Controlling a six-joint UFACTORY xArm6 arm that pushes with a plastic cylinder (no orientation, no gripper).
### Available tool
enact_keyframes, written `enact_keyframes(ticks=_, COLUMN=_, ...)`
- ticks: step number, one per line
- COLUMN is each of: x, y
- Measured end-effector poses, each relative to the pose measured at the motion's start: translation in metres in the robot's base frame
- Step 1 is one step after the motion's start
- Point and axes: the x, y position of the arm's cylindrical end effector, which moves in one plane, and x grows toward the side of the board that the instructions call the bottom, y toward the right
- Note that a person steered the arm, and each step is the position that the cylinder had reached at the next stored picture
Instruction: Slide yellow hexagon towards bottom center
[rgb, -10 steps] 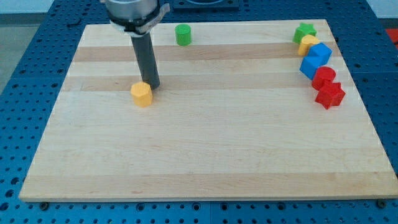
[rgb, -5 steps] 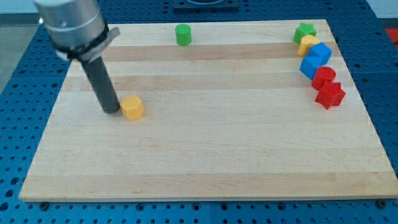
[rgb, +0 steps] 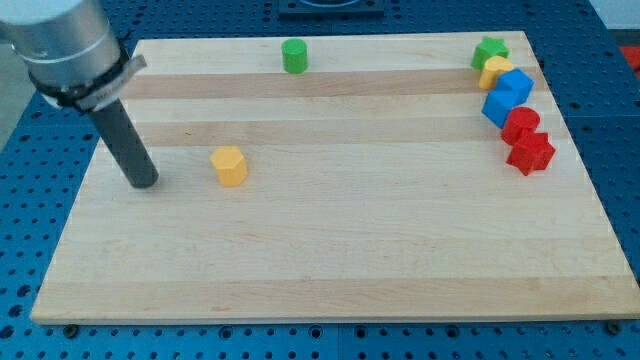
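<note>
The yellow hexagon (rgb: 229, 165) lies on the wooden board (rgb: 330, 250), left of the middle. My tip (rgb: 144, 183) rests on the board to the hexagon's left and a little lower in the view, with a clear gap between them. The dark rod rises from the tip toward the view's top left.
A green cylinder (rgb: 293, 55) stands near the top edge. At the view's right edge sits a cluster: a green star (rgb: 490, 50), a yellow block (rgb: 493, 70), a blue block (rgb: 507, 96), a red cylinder (rgb: 520, 124) and a red star (rgb: 530, 152).
My tip went from the hexagon's back right side to its left side, then moved further left and away. The hexagon shifted slightly down.
</note>
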Motion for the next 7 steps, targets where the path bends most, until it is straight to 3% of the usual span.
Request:
enact_keyframes(ticks=1, x=-0.031, y=0.049)
enact_keyframes(ticks=2, x=-0.02, y=0.125)
enact_keyframes(ticks=3, x=-0.006, y=0.157)
enact_keyframes(ticks=6, x=-0.008, y=0.114)
enact_keyframes(ticks=7, x=0.008, y=0.127)
